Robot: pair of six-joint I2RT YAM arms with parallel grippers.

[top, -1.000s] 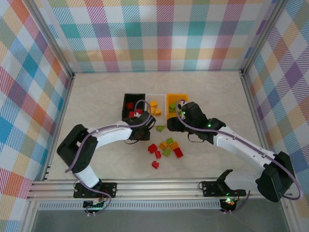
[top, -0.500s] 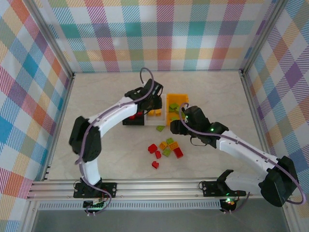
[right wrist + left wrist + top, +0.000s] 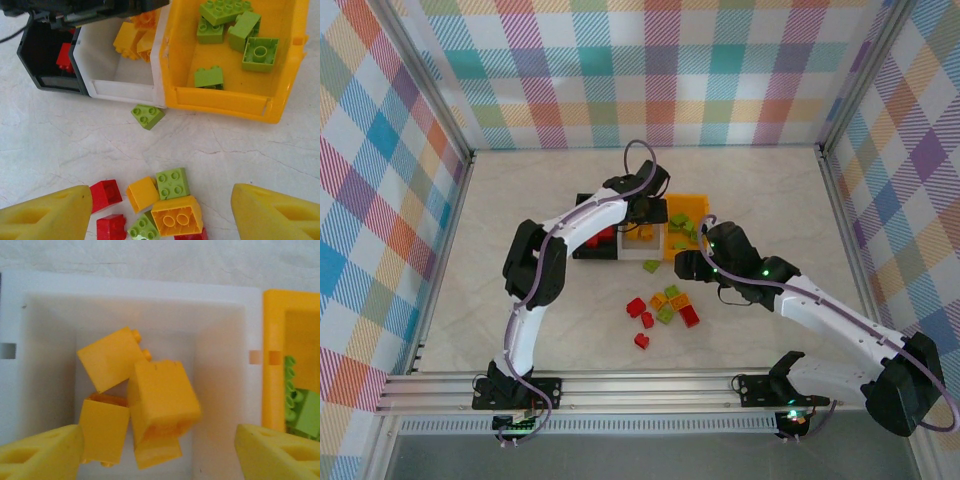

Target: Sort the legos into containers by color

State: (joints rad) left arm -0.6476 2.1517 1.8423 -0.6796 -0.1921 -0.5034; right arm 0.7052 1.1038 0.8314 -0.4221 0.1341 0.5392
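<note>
My left gripper (image 3: 646, 207) hangs open over the white bin (image 3: 220, 365), and its yellow fingers (image 3: 45, 452) touch nothing. Four orange-yellow bricks lie in that bin, the largest (image 3: 162, 400) on top of the others. My right gripper (image 3: 161, 200) stands open above the loose pile on the table. The pile holds two green bricks (image 3: 172, 183), an upturned orange one (image 3: 177, 216), a yellow one (image 3: 142, 193) and red ones (image 3: 106, 195). The orange-yellow bin (image 3: 220, 100) holds several green bricks (image 3: 225, 10). The black bin (image 3: 30, 60) holds red ones (image 3: 64, 54).
A lone green brick (image 3: 147, 116) lies against the front of the white bin. One red brick (image 3: 641, 341) sits apart, nearer the arm bases. The three bins stand side by side mid-table (image 3: 588, 250). Checked walls enclose the marble-patterned tabletop (image 3: 520, 200) on three sides.
My left arm swung from the table in front of the bins to above the white bin and now stands open there. My right gripper barely moved.
</note>
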